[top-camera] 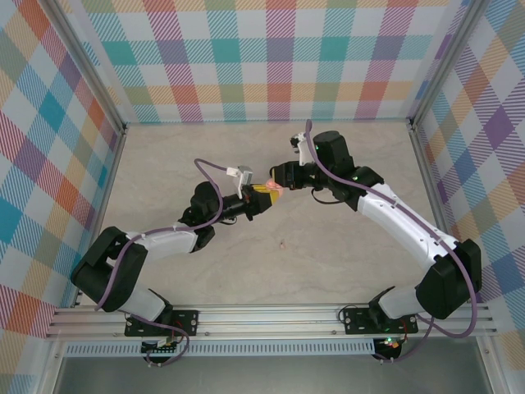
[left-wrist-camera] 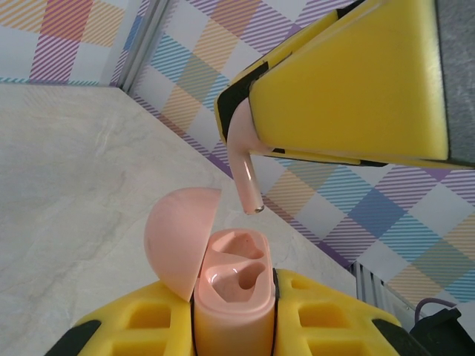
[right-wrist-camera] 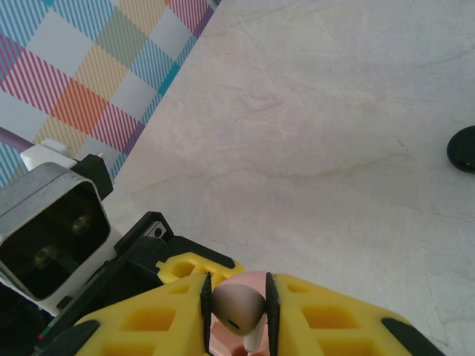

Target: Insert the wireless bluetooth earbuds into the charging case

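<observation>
My left gripper (left-wrist-camera: 233, 308) is shut on a pale pink charging case (left-wrist-camera: 231, 285), held upright with its round lid (left-wrist-camera: 178, 237) hinged open to the left. Both moulded sockets inside it are empty. Just above the case hangs a pale pink earbud (left-wrist-camera: 245, 167), stem pointing down at the sockets, its tip a short gap from the rim. My right gripper (right-wrist-camera: 236, 311) is shut on that earbud's bud (right-wrist-camera: 239, 305). In the top view the left gripper (top-camera: 256, 198) and right gripper (top-camera: 277, 185) meet tip to tip above mid-table.
A round black puck (right-wrist-camera: 463, 148) lies on the table at the right edge of the right wrist view. A tiny pink item (top-camera: 281, 244) lies on the pale tabletop (top-camera: 271, 279) nearer the arm bases. Plaid walls (top-camera: 262, 57) enclose three sides.
</observation>
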Tool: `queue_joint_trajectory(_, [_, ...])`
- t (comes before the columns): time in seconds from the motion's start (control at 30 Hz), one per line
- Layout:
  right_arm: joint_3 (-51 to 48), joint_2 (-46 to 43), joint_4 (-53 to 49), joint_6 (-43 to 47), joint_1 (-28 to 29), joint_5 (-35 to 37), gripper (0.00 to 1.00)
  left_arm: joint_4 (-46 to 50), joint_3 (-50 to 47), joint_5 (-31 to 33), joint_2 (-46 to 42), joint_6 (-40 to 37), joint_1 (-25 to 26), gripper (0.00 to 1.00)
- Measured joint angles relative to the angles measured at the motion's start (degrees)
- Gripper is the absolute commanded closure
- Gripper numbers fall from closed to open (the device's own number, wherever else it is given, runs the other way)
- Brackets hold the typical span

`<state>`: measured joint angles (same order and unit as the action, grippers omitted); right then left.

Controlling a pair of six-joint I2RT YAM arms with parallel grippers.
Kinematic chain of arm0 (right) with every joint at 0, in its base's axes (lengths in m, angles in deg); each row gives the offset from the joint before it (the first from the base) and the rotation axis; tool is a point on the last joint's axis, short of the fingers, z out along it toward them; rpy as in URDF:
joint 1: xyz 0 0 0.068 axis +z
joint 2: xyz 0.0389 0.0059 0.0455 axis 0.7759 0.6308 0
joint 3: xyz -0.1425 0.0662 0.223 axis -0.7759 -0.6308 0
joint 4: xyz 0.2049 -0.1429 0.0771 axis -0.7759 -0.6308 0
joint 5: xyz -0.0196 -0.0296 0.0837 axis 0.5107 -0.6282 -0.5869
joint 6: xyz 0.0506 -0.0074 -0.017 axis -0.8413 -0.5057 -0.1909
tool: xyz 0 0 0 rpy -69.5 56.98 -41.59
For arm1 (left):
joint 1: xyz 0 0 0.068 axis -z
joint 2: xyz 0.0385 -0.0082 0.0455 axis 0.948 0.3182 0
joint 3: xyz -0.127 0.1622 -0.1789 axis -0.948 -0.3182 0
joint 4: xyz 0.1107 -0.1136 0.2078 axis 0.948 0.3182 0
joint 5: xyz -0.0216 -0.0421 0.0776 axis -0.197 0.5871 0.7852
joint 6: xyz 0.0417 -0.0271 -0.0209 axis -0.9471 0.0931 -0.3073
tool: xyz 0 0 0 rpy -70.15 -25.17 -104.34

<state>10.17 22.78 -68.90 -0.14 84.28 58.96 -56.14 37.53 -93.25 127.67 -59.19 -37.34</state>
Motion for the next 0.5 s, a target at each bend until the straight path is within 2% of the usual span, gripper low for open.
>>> queue_joint_trajectory(0.5, [-0.90,-0.02,0.50,0.00,0.00,0.22,0.71,0.55,1.14,0.57,-0.55,2.62,0.00,0.88])
